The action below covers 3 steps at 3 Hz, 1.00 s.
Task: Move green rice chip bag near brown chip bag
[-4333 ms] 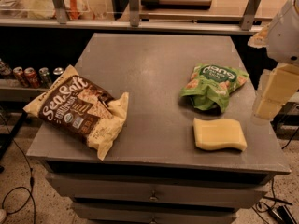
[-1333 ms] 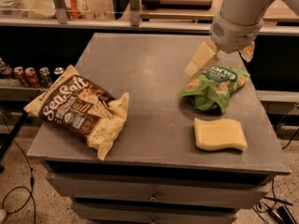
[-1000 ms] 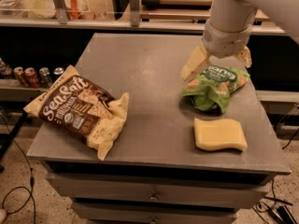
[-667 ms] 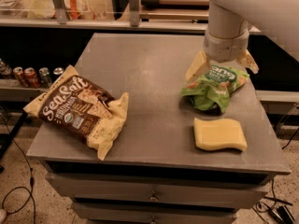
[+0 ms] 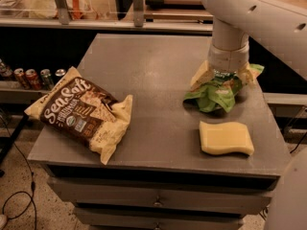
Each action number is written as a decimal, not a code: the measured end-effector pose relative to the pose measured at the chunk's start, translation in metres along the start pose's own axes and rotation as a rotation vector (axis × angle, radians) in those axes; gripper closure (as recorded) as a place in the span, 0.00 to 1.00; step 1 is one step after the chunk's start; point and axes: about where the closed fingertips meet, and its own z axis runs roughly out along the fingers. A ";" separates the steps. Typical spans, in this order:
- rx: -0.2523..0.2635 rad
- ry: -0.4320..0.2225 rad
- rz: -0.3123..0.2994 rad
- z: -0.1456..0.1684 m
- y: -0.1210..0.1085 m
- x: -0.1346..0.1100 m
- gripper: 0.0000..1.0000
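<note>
Gripper (image 5: 223, 78) directly over green rice chip bag (image 5: 217, 96), right-far part of the grey cabinet top (image 5: 153, 56). Tan fingers (image 5: 198, 75) spread, straddling the bag's far end, not yet closed. Bag's long axis runs near-left to far-right. Brown chip bag (image 5: 81, 111) lies well apart to the left, slightly nearer; carry goes leftward.

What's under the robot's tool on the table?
The green rice chip bag lies under the tool, which sits low over its far part on the grey table. The bag's near half shows; the part beneath the tool is covered.
</note>
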 end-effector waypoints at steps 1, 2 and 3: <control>-0.017 0.016 0.015 0.009 0.006 -0.002 0.39; -0.017 0.016 0.015 0.005 0.005 -0.002 0.63; -0.017 0.016 0.015 0.005 0.005 -0.002 0.87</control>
